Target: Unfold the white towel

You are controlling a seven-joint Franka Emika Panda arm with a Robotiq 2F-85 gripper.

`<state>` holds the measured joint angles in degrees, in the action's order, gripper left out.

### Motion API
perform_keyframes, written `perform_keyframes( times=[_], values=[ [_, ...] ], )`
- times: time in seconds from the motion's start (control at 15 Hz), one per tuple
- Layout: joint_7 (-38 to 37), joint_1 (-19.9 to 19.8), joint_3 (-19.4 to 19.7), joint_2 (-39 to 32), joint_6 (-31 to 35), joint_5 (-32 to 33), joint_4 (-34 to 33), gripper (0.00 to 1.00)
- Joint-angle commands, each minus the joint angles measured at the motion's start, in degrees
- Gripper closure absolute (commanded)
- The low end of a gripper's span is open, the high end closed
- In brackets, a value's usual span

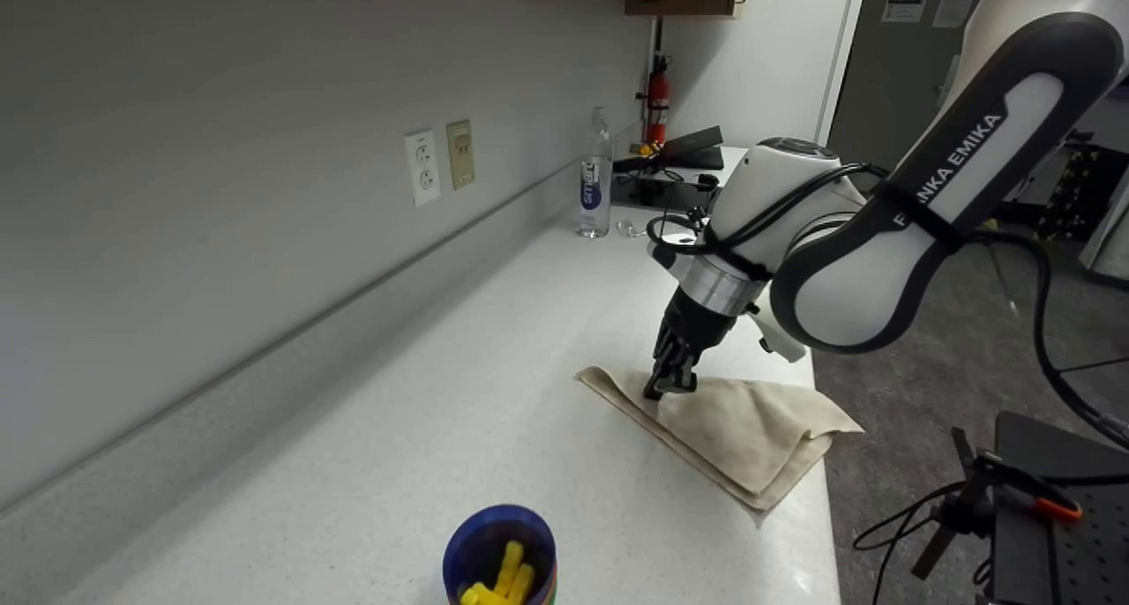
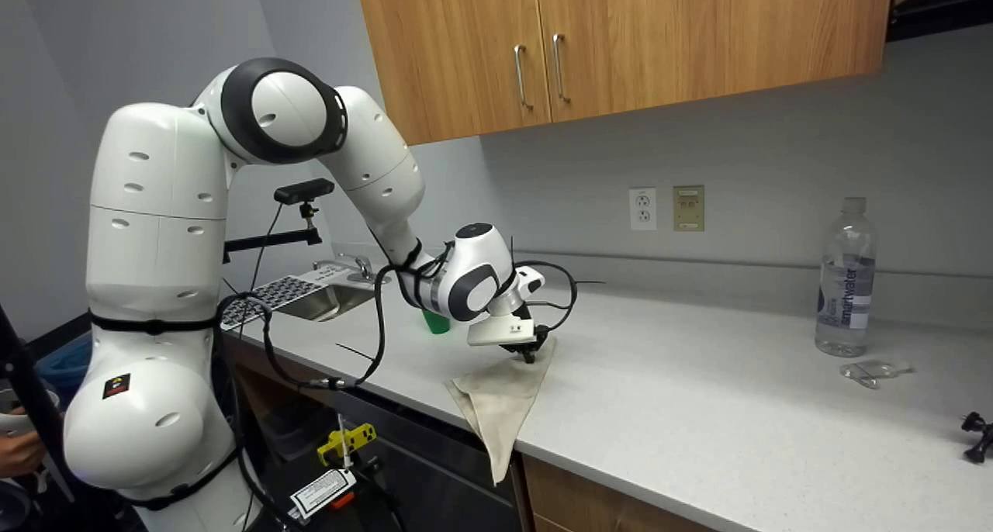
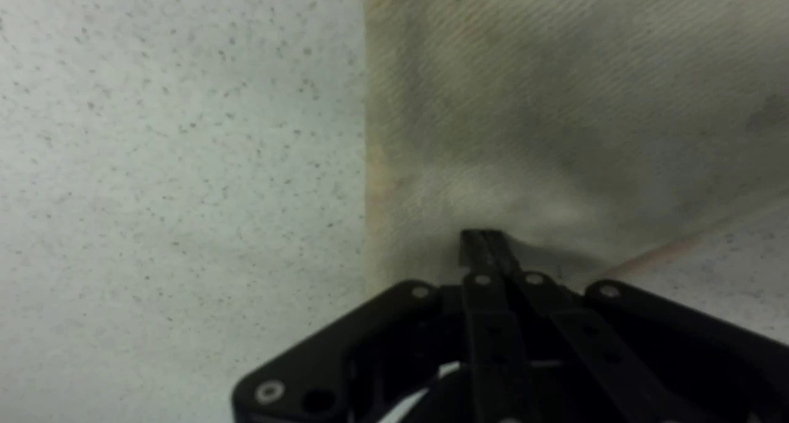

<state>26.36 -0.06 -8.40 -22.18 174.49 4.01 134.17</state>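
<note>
The towel is off-white and lies folded on the white counter, in both exterior views [image 1: 750,429] [image 2: 500,396]. One corner hangs over the counter's front edge. The towel also fills the upper right of the wrist view [image 3: 555,102]. My gripper points down at the towel's end away from the hanging corner, in both exterior views [image 1: 665,390] [image 2: 529,356]. In the wrist view my gripper's fingertips [image 3: 487,233] are together over the cloth, near its left edge. No cloth shows clearly between them, and what lies under the tips is hidden.
A blue cup [image 1: 455,545] holding yellow pieces stands on the counter. A water bottle [image 1: 596,182] stands near the wall, with a clear plastic item [image 2: 873,371] beside it. A wooden cabinet [image 2: 621,43] hangs above. The counter's front edge [image 2: 621,492] runs beneath the towel.
</note>
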Motion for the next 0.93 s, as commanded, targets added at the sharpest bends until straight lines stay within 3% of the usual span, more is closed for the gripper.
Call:
perform_keyframes(
  times=[0.0, 0.87],
  values=[
    [-2.0, -1.6, -0.4, -3.5, 1.6, 2.6, -3.2, 1.0],
    [-3.0, -0.9, 0.3, -15.3, 0.9, 5.6, -20.5, 1.0]
  ],
)
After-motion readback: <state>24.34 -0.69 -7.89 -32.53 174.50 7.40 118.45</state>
